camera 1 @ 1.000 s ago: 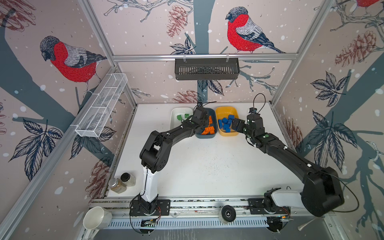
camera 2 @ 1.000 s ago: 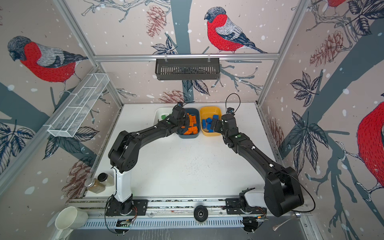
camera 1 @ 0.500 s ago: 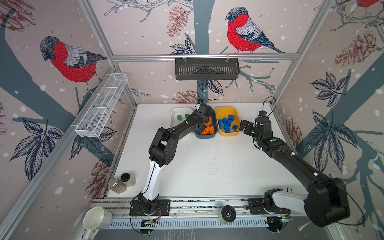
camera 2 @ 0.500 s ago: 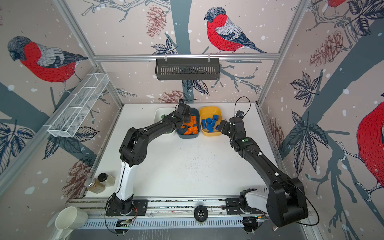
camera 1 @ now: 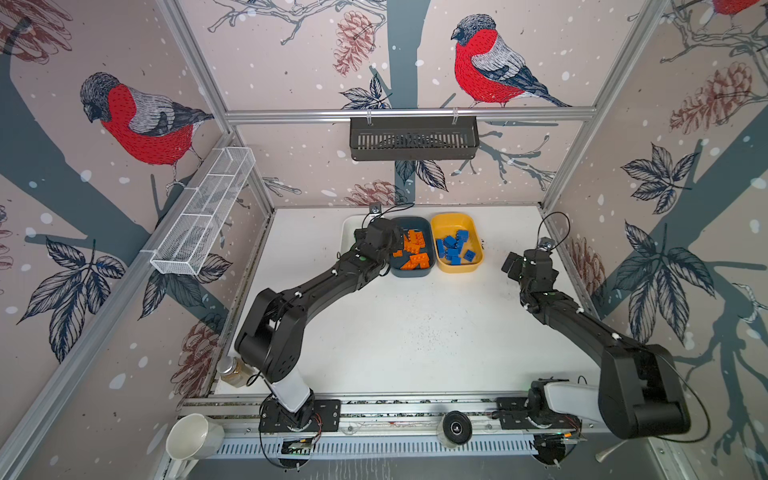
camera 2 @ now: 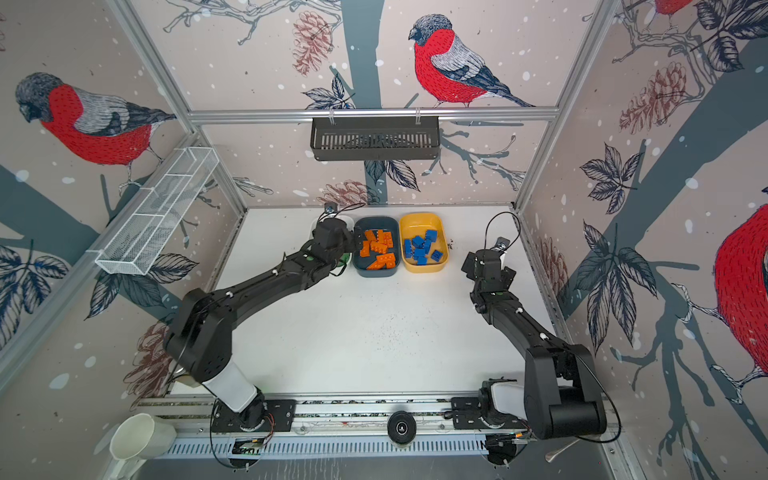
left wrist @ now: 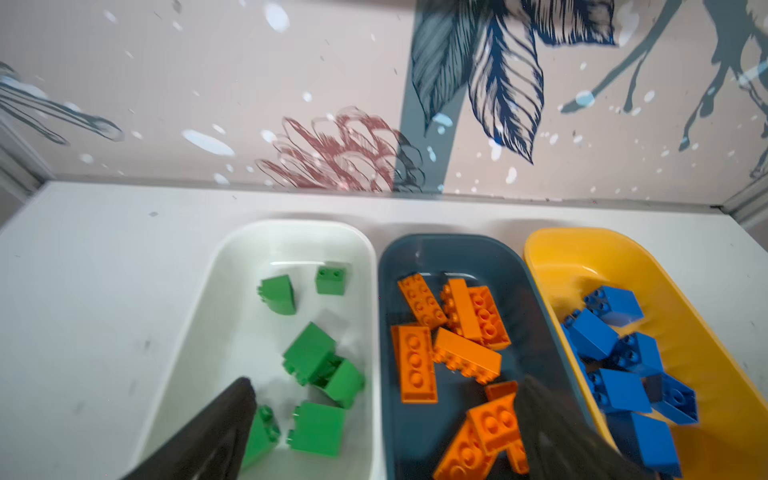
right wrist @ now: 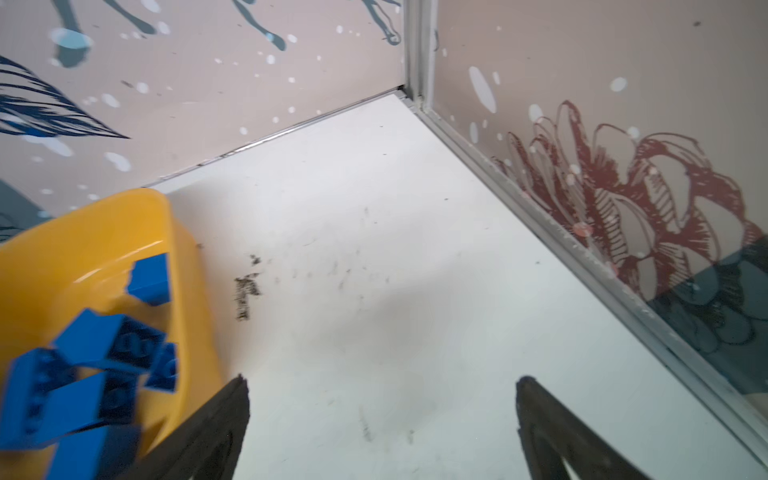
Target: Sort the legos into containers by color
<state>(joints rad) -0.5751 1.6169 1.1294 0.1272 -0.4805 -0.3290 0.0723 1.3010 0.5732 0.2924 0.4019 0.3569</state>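
Three containers stand in a row at the back of the table. The white tub (left wrist: 232,291) holds several green legos (left wrist: 309,353), the teal tub (left wrist: 457,245) orange legos (left wrist: 465,357), and the yellow tub (left wrist: 582,245) blue legos (left wrist: 615,357). My left gripper (left wrist: 384,399) is open above the border between the white and teal tubs, holding nothing. In a top view the left gripper (camera 1: 376,239) hides most of the white tub (camera 1: 347,232). My right gripper (right wrist: 382,386) is open over bare table to the right of the yellow tub (camera 1: 457,268).
A black slotted basket (camera 1: 413,137) hangs on the back wall and a white mesh tray (camera 1: 203,212) on the left wall. A jar (camera 1: 232,372) and a white cup (camera 1: 193,434) sit at the front left. The right wall is close to the right gripper.
The left gripper has opened and shifted slightly left from the teal tub toward the white one. The right arm has drawn back to the right, away from the yellow tub, still open.
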